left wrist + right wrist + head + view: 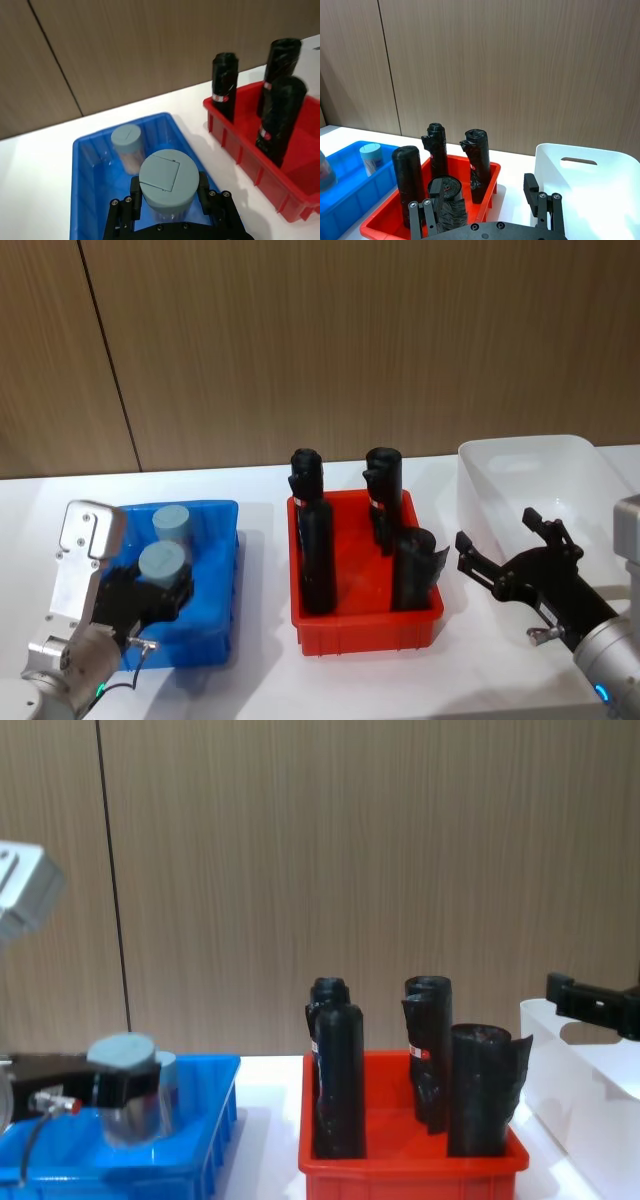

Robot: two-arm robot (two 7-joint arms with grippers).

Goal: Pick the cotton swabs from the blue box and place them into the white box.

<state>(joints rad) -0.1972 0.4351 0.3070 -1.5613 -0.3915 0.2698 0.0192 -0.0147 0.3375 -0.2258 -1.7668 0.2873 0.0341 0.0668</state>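
Brown wood walls stand behind a white table (260, 680). On it, the left gripper (160, 588) has its jaws squeezed around one jar of cotton swabs (163, 562), which is over the blue box (222, 540). A second jar (172, 523) stands just past those jaws, inside the same box. The right gripper (497, 530) has its jaws spread wide with nothing between them, right beside the white box (520, 452), which looks bare inside. I think the job has only just begun, and both jars have yet to go across.
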